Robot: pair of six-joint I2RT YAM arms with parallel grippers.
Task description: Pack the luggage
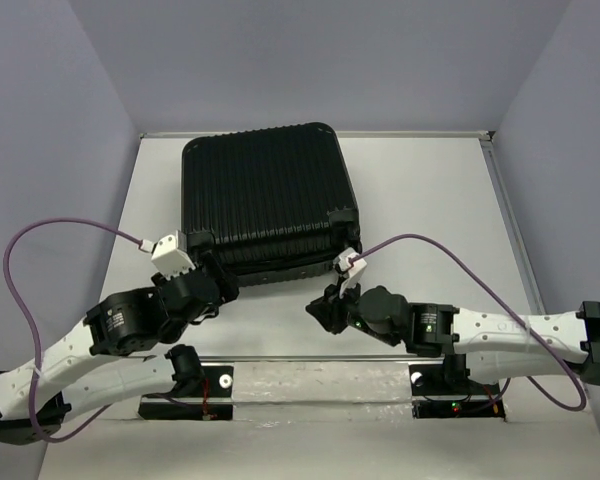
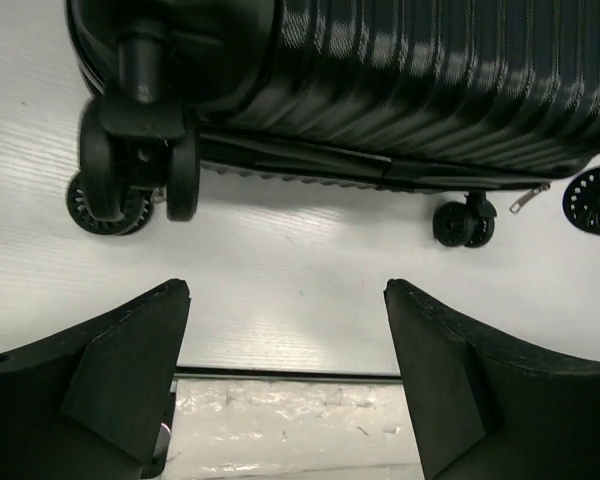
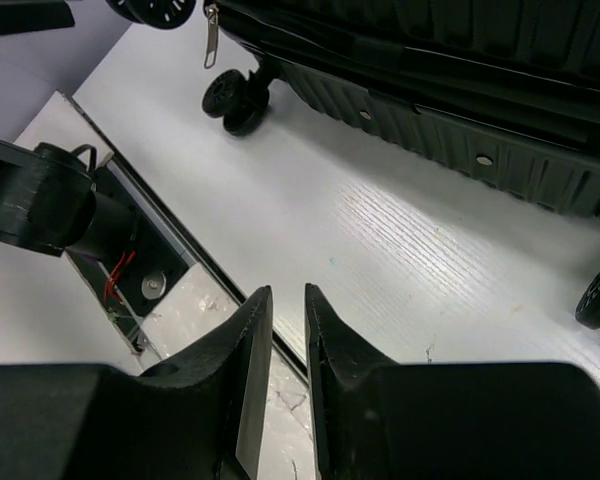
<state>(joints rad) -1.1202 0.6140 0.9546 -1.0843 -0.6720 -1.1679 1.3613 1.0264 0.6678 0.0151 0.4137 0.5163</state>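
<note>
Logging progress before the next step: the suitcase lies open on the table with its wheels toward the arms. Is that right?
Not open: the suitcase is closed, ribbed shell up, as the top view shows. It does lie on the table with its wheels toward the arms.

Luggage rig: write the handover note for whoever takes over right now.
Left gripper: open wide, empty, facing the case's wheel end.
Right gripper: jaws barely apart, empty, clear of the case.
Luggage: lies flat on the table, lid down, casters toward the arms.
Done: the case looks closed.
Left: check that the zip is fully run; the zipper pull hangs near a caster.
</note>
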